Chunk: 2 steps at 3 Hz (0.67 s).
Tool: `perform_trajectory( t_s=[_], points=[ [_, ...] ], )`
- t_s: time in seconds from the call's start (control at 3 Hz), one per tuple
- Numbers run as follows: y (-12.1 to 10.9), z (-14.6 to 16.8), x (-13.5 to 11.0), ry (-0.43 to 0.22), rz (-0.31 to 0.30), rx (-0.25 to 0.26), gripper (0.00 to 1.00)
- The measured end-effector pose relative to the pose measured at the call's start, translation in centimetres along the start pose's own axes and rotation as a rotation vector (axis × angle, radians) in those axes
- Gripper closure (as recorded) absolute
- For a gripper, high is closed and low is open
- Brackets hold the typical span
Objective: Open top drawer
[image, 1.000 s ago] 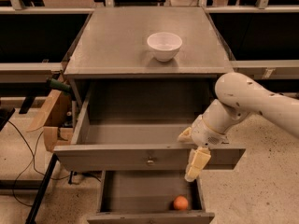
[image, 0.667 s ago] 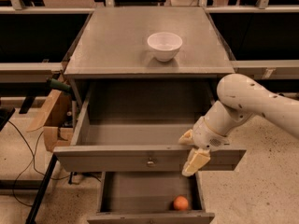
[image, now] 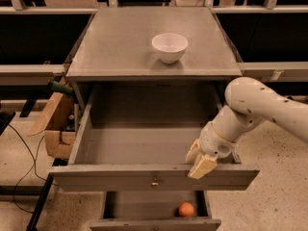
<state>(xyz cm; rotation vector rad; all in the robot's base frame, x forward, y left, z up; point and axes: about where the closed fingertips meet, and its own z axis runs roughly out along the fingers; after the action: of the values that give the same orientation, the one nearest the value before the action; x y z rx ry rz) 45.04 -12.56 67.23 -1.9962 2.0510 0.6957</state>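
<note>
Top drawer [image: 120,179] of grey cabinet [image: 120,47] stands pulled far out toward the near side, brass knob [image: 154,182] at centre front. Gripper [image: 199,159] sits at the drawer's front rim, right of knob; clenched or released, can't tell. Opening looks approx. done. Next move prob. calls for backing off w/o nudging drawer shut.

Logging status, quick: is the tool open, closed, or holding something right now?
The tool: at the pulled-out top drawer front edge, right of its knob; open or closed cannot be told.
</note>
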Motion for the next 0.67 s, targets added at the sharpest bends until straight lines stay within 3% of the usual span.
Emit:
perform_trajectory(
  t_s=[0.33, 0.67],
  points=[
    [0.07, 0.03, 0.11, 0.002, 0.007, 0.004, 0.79],
    [0.11, -0.08, 0.17, 0.002, 0.017, 0.009, 0.55]
  ],
)
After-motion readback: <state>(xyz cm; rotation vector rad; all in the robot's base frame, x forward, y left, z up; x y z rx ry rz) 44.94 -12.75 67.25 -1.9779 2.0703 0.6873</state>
